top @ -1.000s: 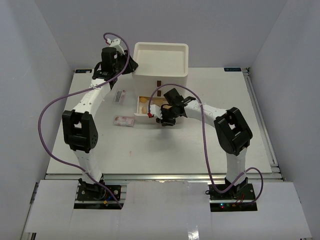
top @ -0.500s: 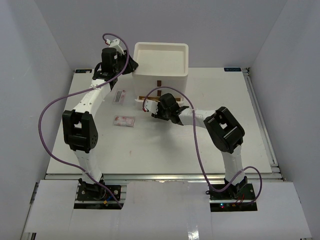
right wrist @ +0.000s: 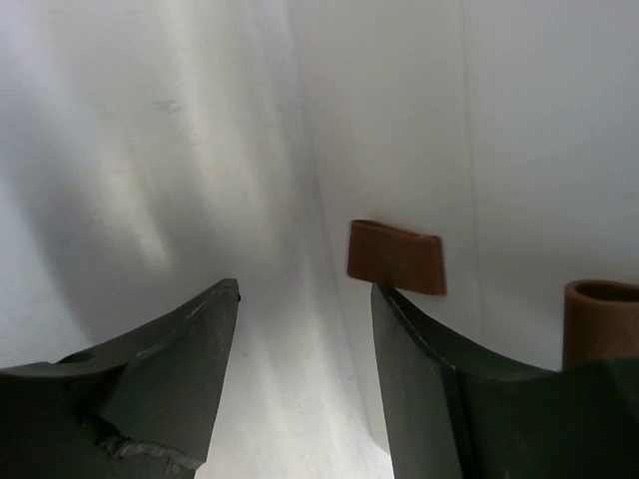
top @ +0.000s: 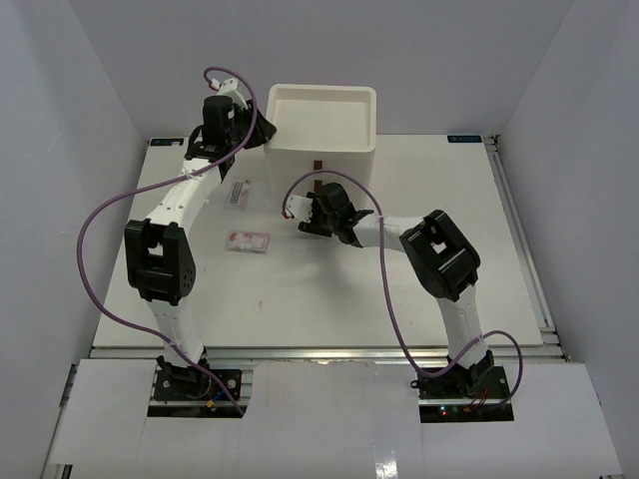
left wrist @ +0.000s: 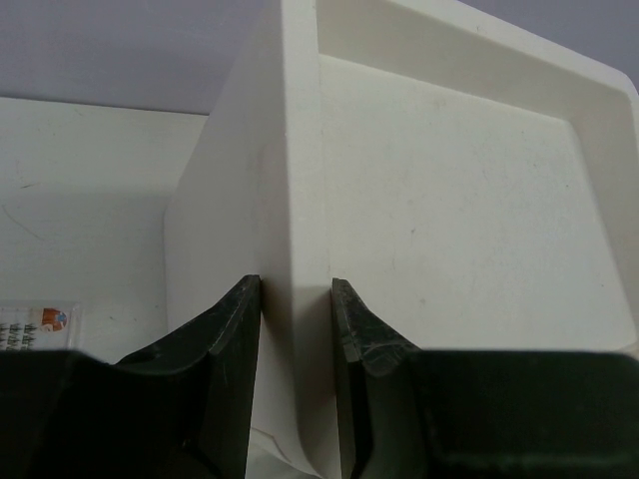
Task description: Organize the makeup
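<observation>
1. since a second ago the bottom drawer, then pulled out with tan sponges showing inside, has gone flush into the box [top: 321, 120], and the right gripper [top: 303, 214] has followed it in to the front face.
2. two pieces of makeup lie out on the table [top: 419, 289]: a clear case with pink contents [top: 247, 241] sits left of the box front, and a white-blue case [top: 238, 193] lies beyond it, near the box's left side. the two are apart.
3. both look like light, flat, stiff clear plastic cases. lying flat, they likely call for a pinch at one edge rather than across the middle.
4. the left gripper [top: 255, 130] pinches the box's left wall at the rim, one finger pressed on each side. the right gripper's jaws stand spread and hold nothing, with a red-brown handle [right wrist: 396, 257] just at one fingertip.
5. only the overhead view shows the pink case. the left wrist view shows the clamped wall, the bare tray on top of the box and a sliver of the white-blue case. the right wrist view alone shows how near the handle is, with a second handle [right wrist: 599, 319] at its right edge.
</observation>
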Controlling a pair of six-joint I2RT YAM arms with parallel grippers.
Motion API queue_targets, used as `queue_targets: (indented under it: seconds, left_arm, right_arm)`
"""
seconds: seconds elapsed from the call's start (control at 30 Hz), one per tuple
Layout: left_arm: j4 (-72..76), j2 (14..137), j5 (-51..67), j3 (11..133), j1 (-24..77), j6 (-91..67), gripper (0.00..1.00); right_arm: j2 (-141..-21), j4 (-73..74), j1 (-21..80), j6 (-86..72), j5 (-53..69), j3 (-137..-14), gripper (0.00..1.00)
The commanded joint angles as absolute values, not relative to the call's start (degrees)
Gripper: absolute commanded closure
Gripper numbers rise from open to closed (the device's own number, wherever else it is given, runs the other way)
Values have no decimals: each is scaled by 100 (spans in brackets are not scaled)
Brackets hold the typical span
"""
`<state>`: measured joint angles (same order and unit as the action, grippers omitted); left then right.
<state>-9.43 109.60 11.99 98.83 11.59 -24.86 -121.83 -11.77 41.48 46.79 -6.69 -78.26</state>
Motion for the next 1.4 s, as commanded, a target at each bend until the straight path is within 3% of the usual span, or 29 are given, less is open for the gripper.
queue_targets:
  seconds: [0.0,0.07,0.13,0.3,0.43,0.67,0.77,0.97,1.37]
  left_arm:
    - [-1894,10740,2015,9786,1370,-2847,67]
    - [-1898,10740,1937,9921,1355,-2941,60]
    - [-1890,10742,1876,10086,1343,-3016,51]
    - [-1916,10670,1609,10571,1289,-3110,28]
    - [-1907,10455,1490,10880,1182,-3124,17]
    - [-1898,9656,1328,10523,783,-3120,14]
    - [-1911,8769,1126,9679,594,-3096,13]
    - [-2236,6872,443,7982,315,-2940,2]
    - [-3507,5449,-259,7418,277,-2821,2]
  right_arm:
    - [-11465,236,3872,5066,1546,-8258,38]
    - [-11265,2355,3825,5774,2786,-8670,34]
    - [-11203,3353,3825,6277,3596,-9004,30]
    - [-11203,3670,3900,6034,4219,-9255,21]
    - [-11403,3639,3999,5753,4026,-9487,19]
    - [-12052,3528,4322,4617,3469,-10351,6]
    - [-12297,3206,4490,4118,3409,-10564,9]
    - [-12637,1962,4822,3046,2679,-10561,10]
    - [-13794,1415,5049,2202,1982,-11605,10]
